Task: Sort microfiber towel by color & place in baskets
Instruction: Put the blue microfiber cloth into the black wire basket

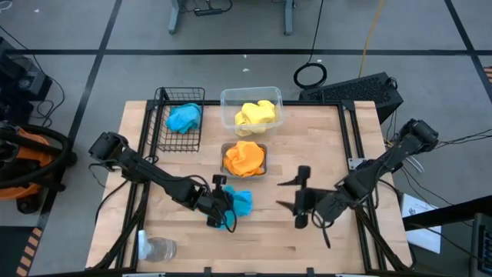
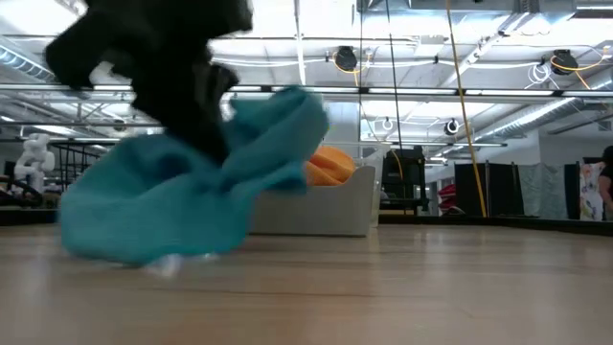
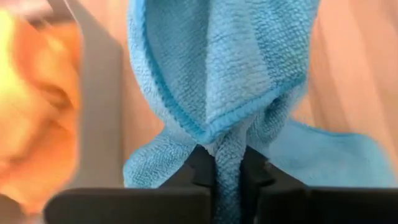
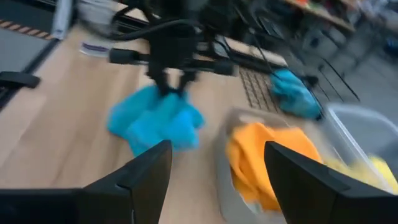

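Note:
A blue microfiber towel (image 1: 241, 201) lies bunched on the wooden table, near the middle front, with my left gripper (image 1: 228, 208) shut on it. My right gripper (image 1: 298, 198) hovers open to the towel's right, with nothing between its fingers. A black wire basket (image 1: 164, 132) at the far left holds another blue towel (image 1: 184, 117). The clear tub (image 1: 227, 98) holds a yellow towel (image 1: 255, 114). The grey tray (image 1: 244, 175) holds an orange towel (image 1: 244, 158). My left gripper pinches a raised, bunched fold (image 3: 227, 163) of the blue towel between its two fingers (image 3: 200, 167); several layers are gathered there. The fingers slant down from the table's left. The towel's lower part (image 2: 144, 235) rests on the table, and its upper part (image 2: 287, 125) stands up by the gripper.
A clear plastic bottle lies at the table's near left corner. The grey tray's near wall (image 2: 321, 211) is just behind the blue towel. Bare wood (image 1: 269, 231) lies between and in front of the two grippers.

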You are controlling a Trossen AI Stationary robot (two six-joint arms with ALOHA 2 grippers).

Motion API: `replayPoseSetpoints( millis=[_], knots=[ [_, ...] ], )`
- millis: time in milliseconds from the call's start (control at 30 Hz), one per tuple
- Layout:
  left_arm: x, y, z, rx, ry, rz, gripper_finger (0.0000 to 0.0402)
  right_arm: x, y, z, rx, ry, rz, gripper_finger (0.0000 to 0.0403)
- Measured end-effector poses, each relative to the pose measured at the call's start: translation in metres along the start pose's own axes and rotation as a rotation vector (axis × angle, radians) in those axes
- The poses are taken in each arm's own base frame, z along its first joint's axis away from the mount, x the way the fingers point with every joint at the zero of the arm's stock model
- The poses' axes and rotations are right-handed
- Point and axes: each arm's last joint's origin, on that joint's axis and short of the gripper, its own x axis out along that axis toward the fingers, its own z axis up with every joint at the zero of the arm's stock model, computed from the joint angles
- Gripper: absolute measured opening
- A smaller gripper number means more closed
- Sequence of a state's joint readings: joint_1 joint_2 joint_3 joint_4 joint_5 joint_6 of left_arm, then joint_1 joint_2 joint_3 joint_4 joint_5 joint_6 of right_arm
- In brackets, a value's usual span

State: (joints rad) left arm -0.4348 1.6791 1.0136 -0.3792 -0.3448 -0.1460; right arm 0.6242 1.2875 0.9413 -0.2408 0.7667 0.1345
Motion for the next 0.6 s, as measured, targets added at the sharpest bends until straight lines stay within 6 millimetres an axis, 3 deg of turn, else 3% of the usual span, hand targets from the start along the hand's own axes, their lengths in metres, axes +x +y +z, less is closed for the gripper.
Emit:
replayPoseSetpoints(
  millis=[167, 367, 600],
  knots=[
    [-0.021, 0.008, 0.027, 0.032, -0.112, 0.081, 0.0057, 0.023, 0.018, 0.003, -0.132, -0.067, 0.04, 0.0249],
    [-0.04, 0.024, 0.056, -0.018, -0.218, 0.231, 0.0039, 0.053, 0.032, -0.004, -0.312, -0.087, 0.012, 0.0249],
    [-0.04, 0.044, 0.064, -0.108, -0.231, 0.3, 0.0035, 0.069, 0.031, -0.004, -0.339, -0.105, -0.151, 0.0256]
  ],
)
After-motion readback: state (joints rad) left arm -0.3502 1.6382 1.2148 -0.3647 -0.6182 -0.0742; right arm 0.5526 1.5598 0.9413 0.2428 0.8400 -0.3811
